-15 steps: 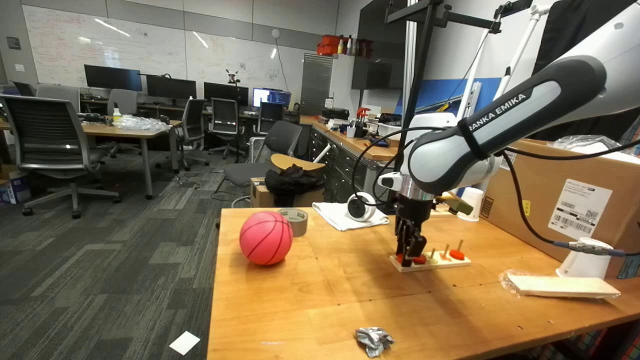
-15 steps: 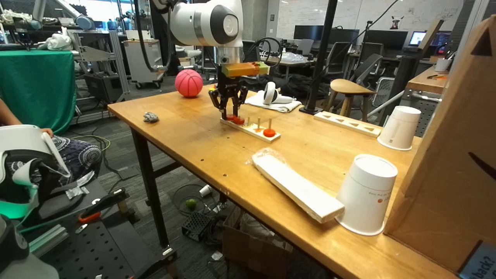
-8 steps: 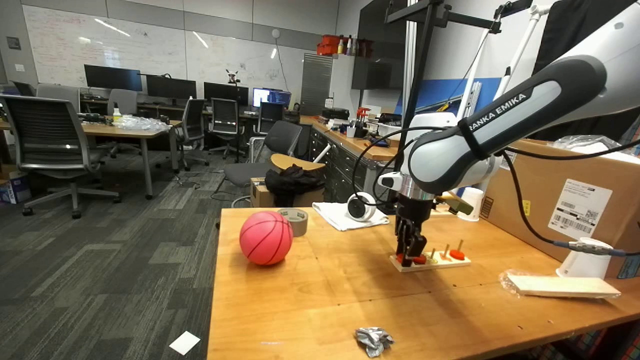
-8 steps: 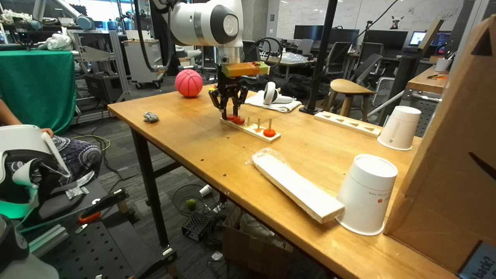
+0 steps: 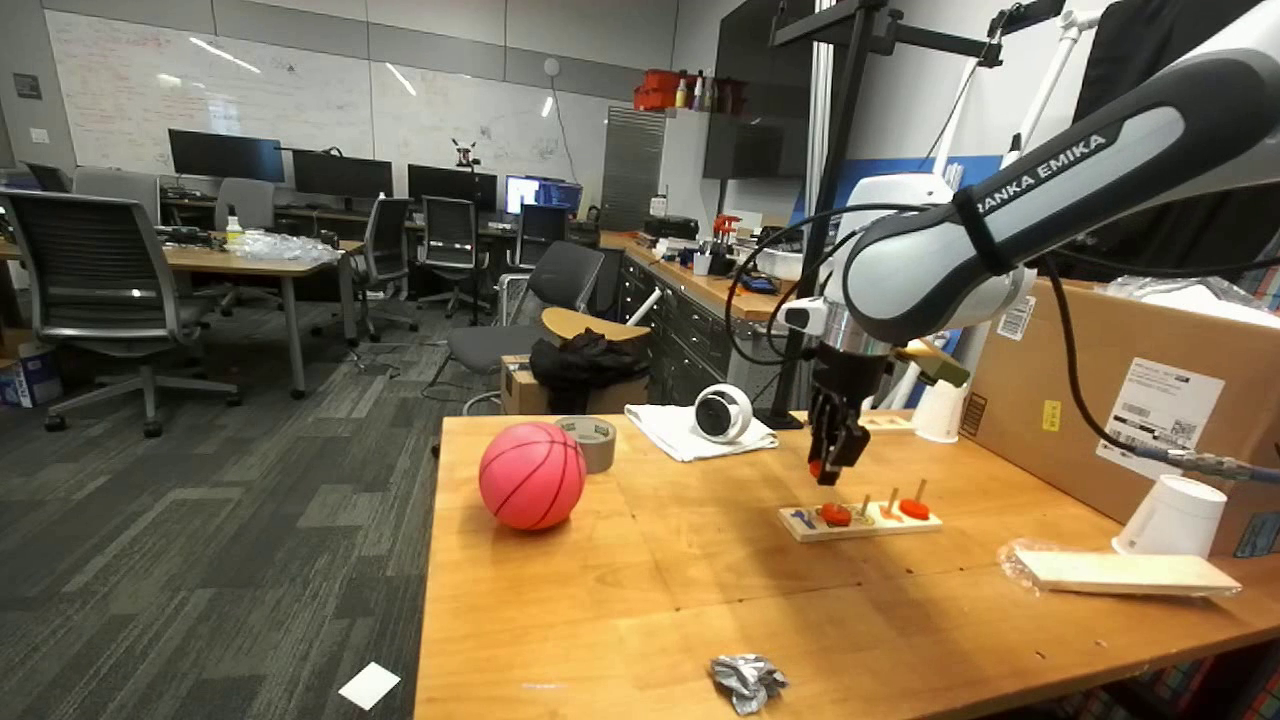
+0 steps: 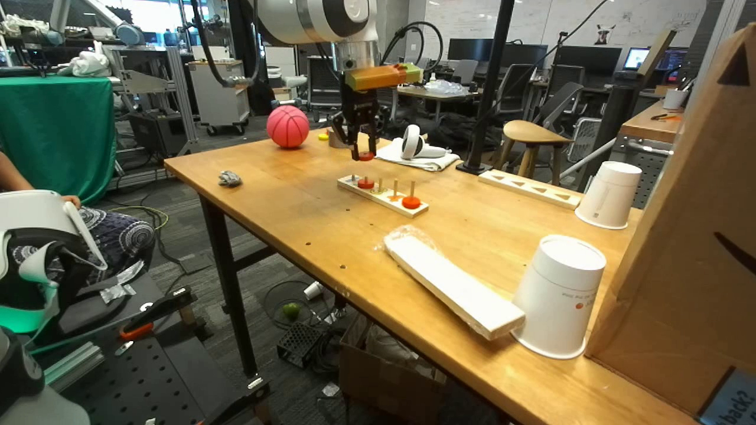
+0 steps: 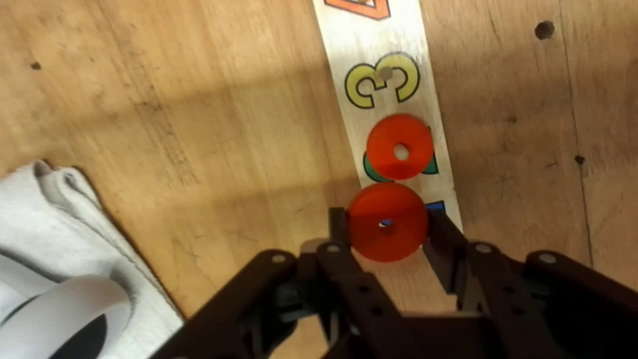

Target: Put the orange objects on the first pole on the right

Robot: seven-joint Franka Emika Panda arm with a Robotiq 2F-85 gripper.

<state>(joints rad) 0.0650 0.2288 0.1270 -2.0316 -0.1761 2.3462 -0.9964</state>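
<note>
From left to right in both exterior views: the gripper [image 6: 364,153], clamped on an orange disc [image 6: 367,157], hangs above the left end of a numbered board [image 7: 374,35]; a second disc [image 6: 366,184] encircles the second pole [image 7: 400,151]; the third pole [image 6: 380,184] and fourth pole [image 6: 395,188] stand bare; a further disc [image 6: 411,203] encircles the right-end pole [image 6: 411,188], presumably the target. The coming carry should run rightward along the board's long axis.

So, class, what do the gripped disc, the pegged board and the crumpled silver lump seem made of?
Gripped disc: smooth, even red-orange; painted wood or plastic, unclear which.
Pegged board: likely wood, fairly matte, from its pale straw colour.
Crumpled silver lump: probably metal foil, shiny, from its sharp creases and bright glints.
</note>
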